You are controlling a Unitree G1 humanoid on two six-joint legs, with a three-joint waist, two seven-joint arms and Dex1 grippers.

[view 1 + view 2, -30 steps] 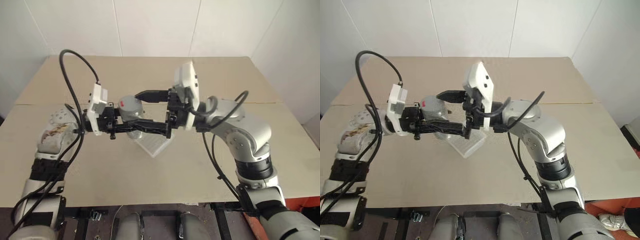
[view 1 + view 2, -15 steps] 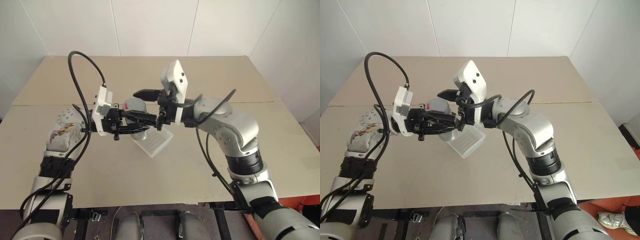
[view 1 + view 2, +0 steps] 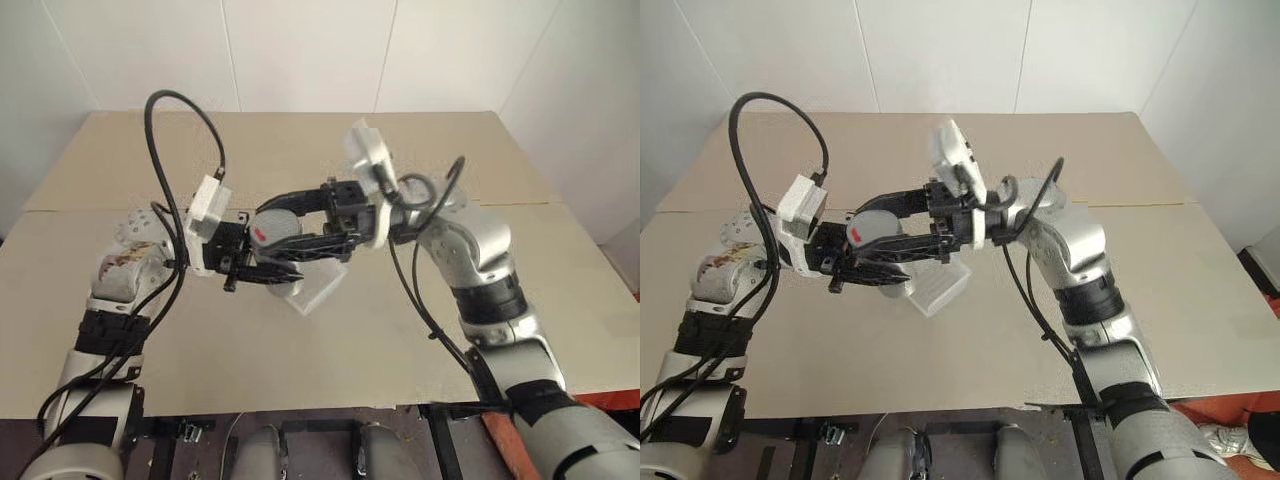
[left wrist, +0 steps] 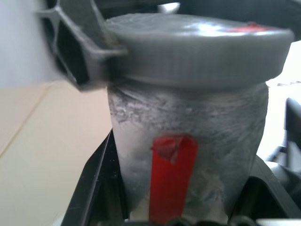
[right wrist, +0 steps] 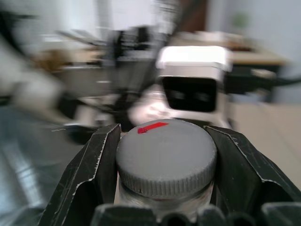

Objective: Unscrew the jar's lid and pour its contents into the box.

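Note:
My left gripper [image 3: 262,268] is shut on the jar [image 4: 188,155], a cloudy clear cylinder with a strip of red tape, held lid up over the table. The grey lid [image 5: 164,157] with a red mark on top sits on the jar. My right gripper [image 5: 164,136] reaches in from the right and is shut on the lid, one black finger [image 5: 94,169] on each side. The jar's cloudy wall hides the contents. The translucent white box [image 3: 318,287] lies on the table just below and to the right of the jar.
The tan table [image 3: 300,150] stretches wide around the box, with a seam [image 3: 560,206] running across its middle. White walls close it off at the back. Black cables [image 3: 180,130] loop up from both forearms.
The right gripper, open around the lid a second ago, has closed on it, and its wrist has turned. The left hand has drawn the jar a little back toward me.

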